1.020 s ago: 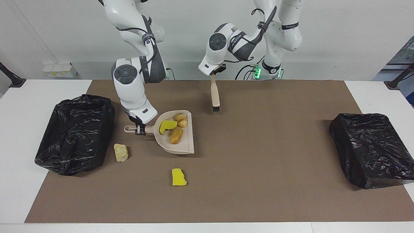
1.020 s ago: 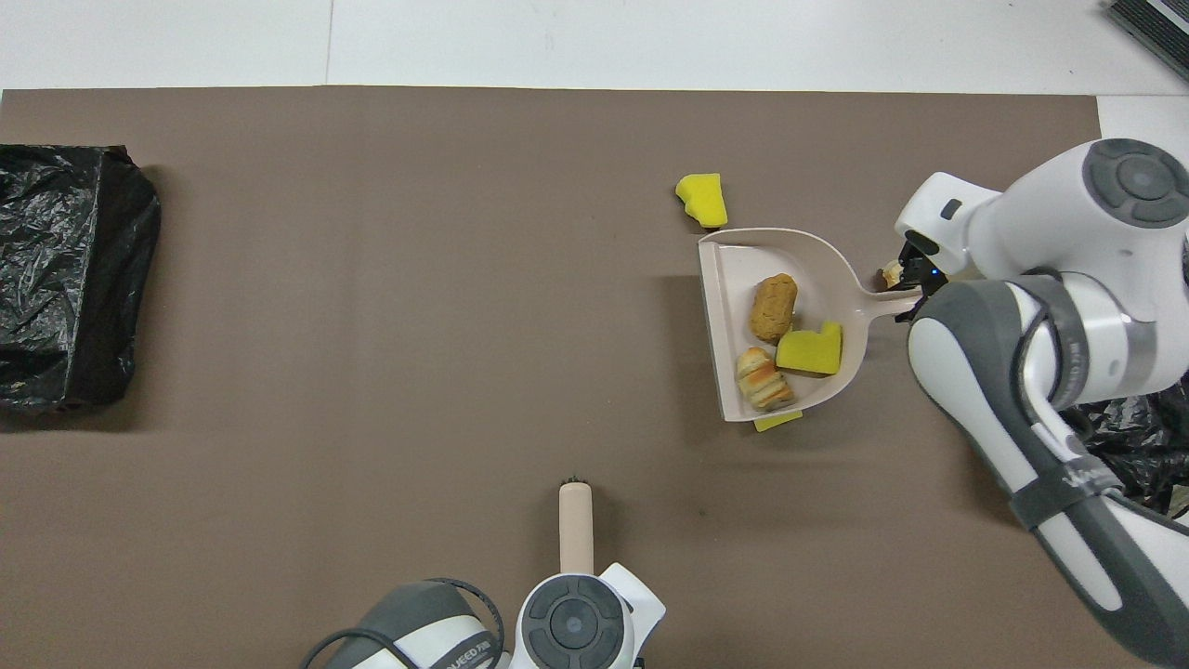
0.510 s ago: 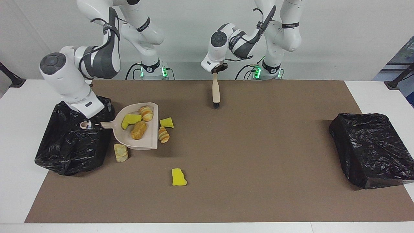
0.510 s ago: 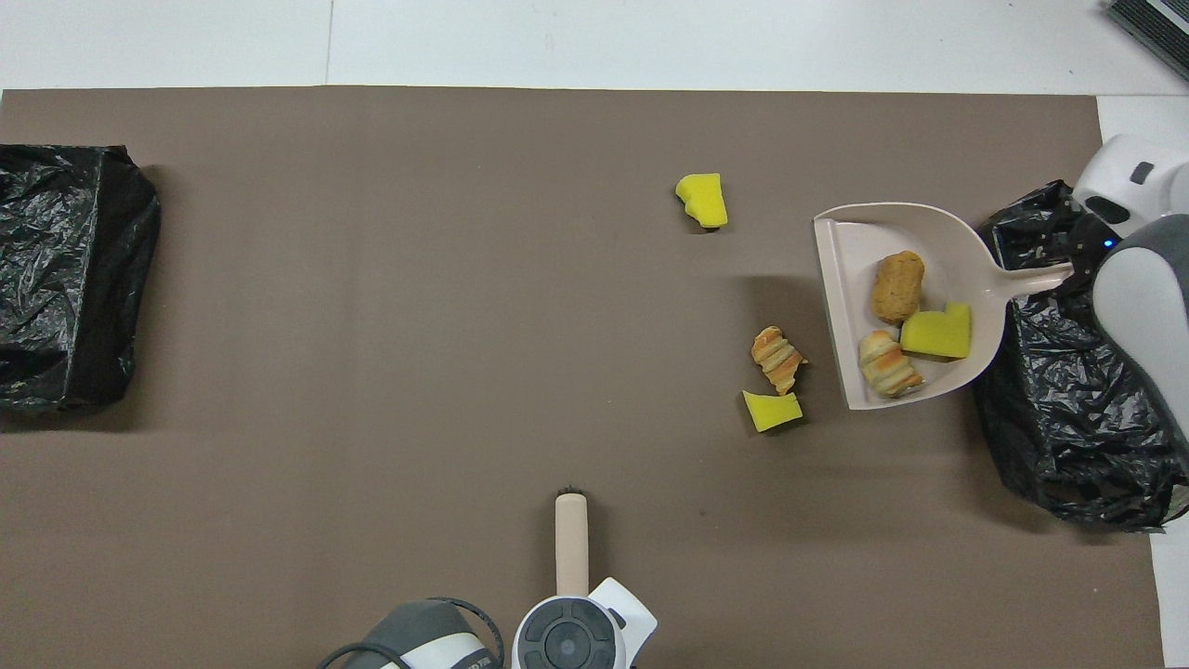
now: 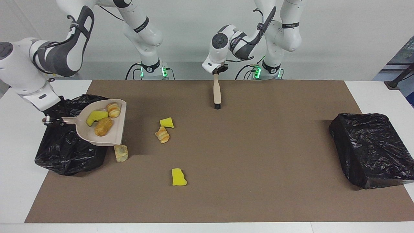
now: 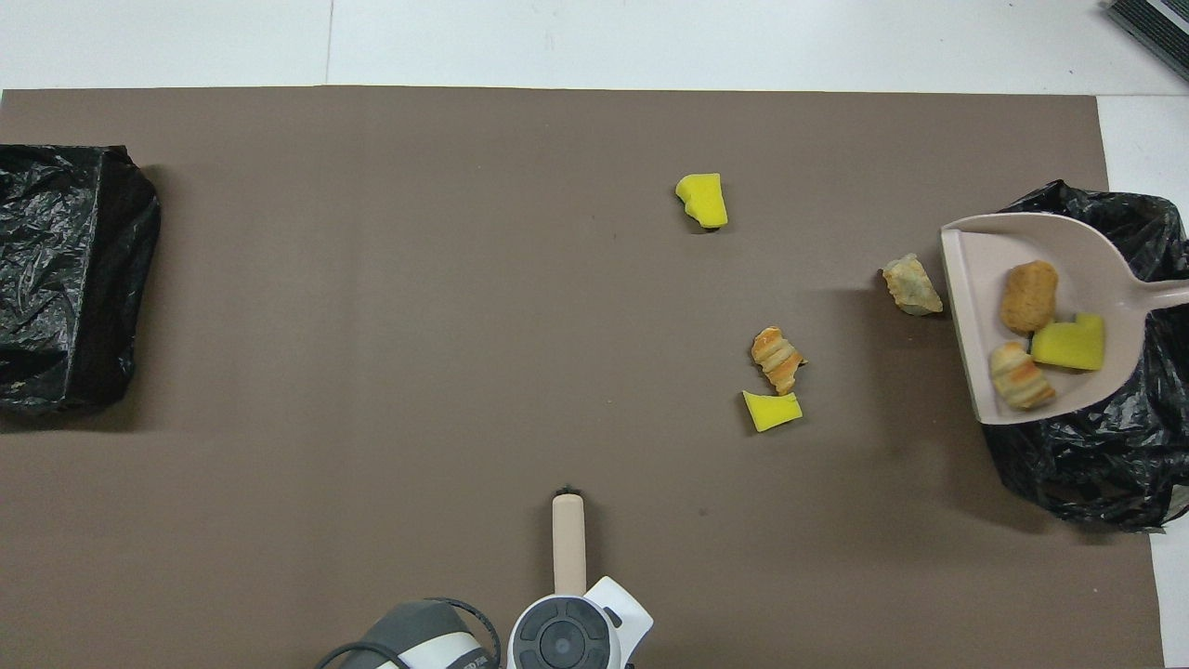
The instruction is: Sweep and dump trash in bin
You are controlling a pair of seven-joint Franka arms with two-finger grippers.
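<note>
**Loaded dustpan over the bin, 4 pieces on the mat**

My right gripper (image 5: 48,121) is clamped on the handle of the smooth beige dustpan (image 5: 117,129), which I hold over the crinkled black bin (image 5: 64,152) at the right arm's end of the table. In the pan lie 3 pieces of trash: a yellow sponge chunk (image 5: 96,116), a ridged croissant (image 5: 113,109) and a golden-brown bread roll (image 5: 103,127).

On the brown mat (image 5: 258,155) are 4 more: a pale crusty lump (image 5: 121,153) just beside the bin, a striped pastry (image 5: 162,134) touching a yellow wedge (image 5: 167,122), and a yellow sponge (image 5: 178,177) farther from me.

My left gripper (image 5: 216,72) grips the beige brush (image 5: 217,91), hanging bristles-down over the mat. A second black bin (image 5: 372,149) sits at the left arm's end.

The overhead view cuts off the right gripper; only the pan shows.
</note>
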